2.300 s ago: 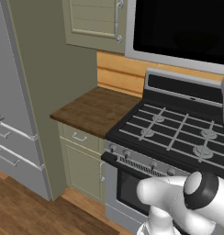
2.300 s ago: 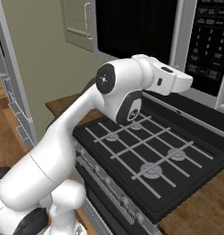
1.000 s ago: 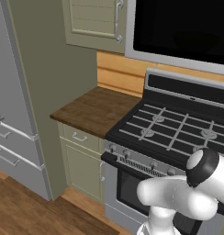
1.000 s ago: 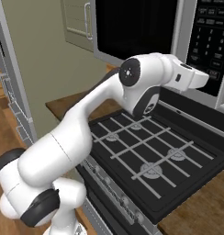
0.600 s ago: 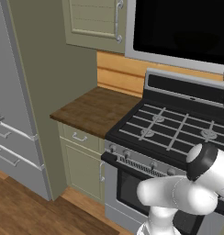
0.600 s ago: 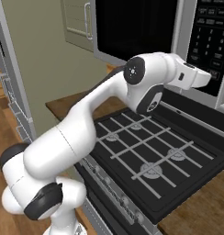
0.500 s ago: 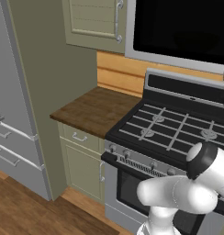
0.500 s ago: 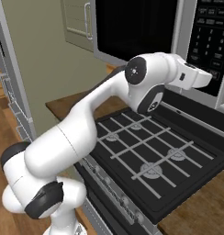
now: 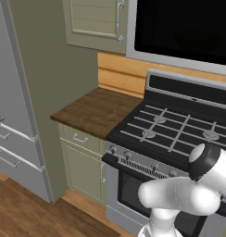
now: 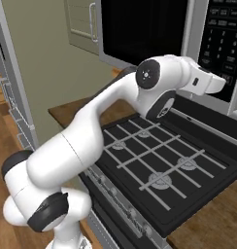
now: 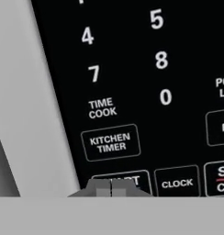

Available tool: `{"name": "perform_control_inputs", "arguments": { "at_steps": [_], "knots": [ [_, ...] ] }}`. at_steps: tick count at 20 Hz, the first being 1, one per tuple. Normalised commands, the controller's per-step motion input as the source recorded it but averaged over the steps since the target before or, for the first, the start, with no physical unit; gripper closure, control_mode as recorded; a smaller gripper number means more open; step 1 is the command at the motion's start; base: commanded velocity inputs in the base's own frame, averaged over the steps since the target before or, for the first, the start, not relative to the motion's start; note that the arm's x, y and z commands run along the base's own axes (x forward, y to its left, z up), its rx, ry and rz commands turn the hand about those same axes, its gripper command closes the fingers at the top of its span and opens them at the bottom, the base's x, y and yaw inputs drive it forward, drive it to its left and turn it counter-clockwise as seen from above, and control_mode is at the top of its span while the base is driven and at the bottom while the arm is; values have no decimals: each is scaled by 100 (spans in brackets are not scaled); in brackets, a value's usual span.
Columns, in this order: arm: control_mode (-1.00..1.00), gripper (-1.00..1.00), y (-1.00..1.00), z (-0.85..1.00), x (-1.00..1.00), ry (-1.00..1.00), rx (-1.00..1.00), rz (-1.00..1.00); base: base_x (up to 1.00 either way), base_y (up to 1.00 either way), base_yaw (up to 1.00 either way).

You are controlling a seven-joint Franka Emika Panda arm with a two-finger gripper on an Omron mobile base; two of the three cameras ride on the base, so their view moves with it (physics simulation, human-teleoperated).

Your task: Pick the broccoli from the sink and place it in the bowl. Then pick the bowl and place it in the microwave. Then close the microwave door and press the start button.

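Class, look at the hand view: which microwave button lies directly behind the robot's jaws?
The shut gripper covers the middle of a button's label below KITCHEN TIMER, left of CLOCK. Its full wording is hidden.

You see the microwave door point(image 9: 179, 28) at upper right of the left base view: glossy black glass in a matt silver-grey frame. Its control panel point(image 11: 141, 92) is smooth black with white printed legends. The stove point(image 9: 175, 134) reads as light grey grates on a dark matt top. The counter point(image 9: 89, 111) is dark wood grain; the cabinet point(image 9: 94, 21) is matt olive.
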Motion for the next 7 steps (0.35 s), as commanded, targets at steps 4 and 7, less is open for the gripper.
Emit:
{"name": "perform_control_inputs", "arguments": {
  "at_steps": [4, 7],
  "knots": [
    [-100, 100, -6, -23, 54, 0, 0, 8, 0, 0, 0],
    [-100, 100, -5, -21, 53, 0, 0, 8, 0, 0, 0]
  ]
}}
